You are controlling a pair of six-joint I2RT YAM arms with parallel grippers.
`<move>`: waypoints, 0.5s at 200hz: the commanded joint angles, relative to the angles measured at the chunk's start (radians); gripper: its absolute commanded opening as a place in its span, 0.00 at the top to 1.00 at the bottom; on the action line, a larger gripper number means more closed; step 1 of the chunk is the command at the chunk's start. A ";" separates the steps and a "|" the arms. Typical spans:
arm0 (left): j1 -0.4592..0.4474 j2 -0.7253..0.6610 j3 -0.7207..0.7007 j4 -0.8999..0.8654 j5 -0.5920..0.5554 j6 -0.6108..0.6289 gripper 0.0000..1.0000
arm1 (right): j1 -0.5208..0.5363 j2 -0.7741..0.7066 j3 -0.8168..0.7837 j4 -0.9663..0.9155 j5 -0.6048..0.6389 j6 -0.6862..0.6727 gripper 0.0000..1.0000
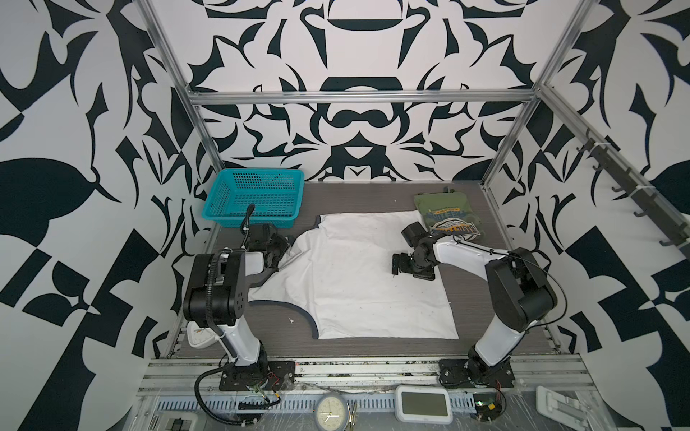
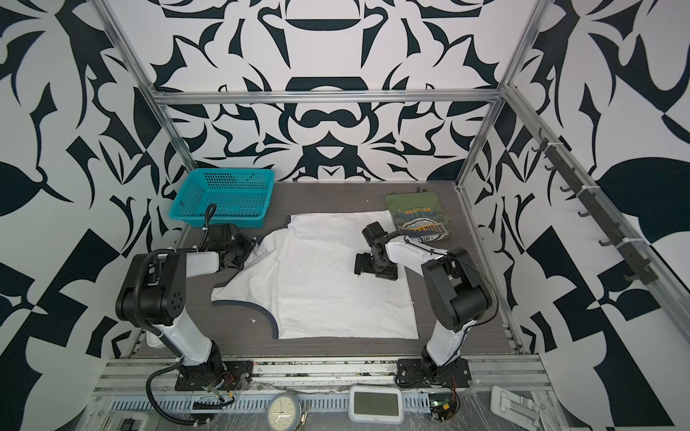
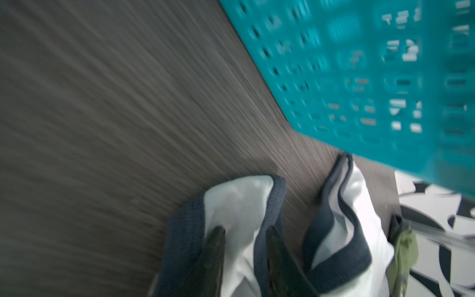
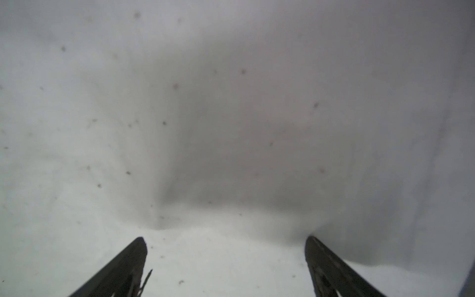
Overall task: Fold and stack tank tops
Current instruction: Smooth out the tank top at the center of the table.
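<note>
Grey table — white tank top spread; navy-trimmed.

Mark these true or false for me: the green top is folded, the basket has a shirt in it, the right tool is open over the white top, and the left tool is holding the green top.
1. The green top lies folded at the table's far right corner. True.
2. The basket holds a shirt. False: it looks empty.
3. The right tool is wide open over the white top. True.
4. The left tool holds the green top. False: it pinches the white top's strap.
</note>
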 commanded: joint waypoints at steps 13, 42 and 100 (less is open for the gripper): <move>0.045 -0.068 -0.083 -0.152 -0.165 -0.071 0.69 | -0.033 0.027 -0.048 0.023 -0.012 0.001 0.02; 0.127 -0.085 -0.105 -0.129 -0.133 -0.089 0.68 | -0.037 0.027 -0.037 0.019 -0.017 -0.006 0.02; 0.240 -0.043 -0.027 -0.104 -0.061 -0.043 0.67 | -0.037 -0.002 -0.024 0.016 -0.022 -0.023 0.02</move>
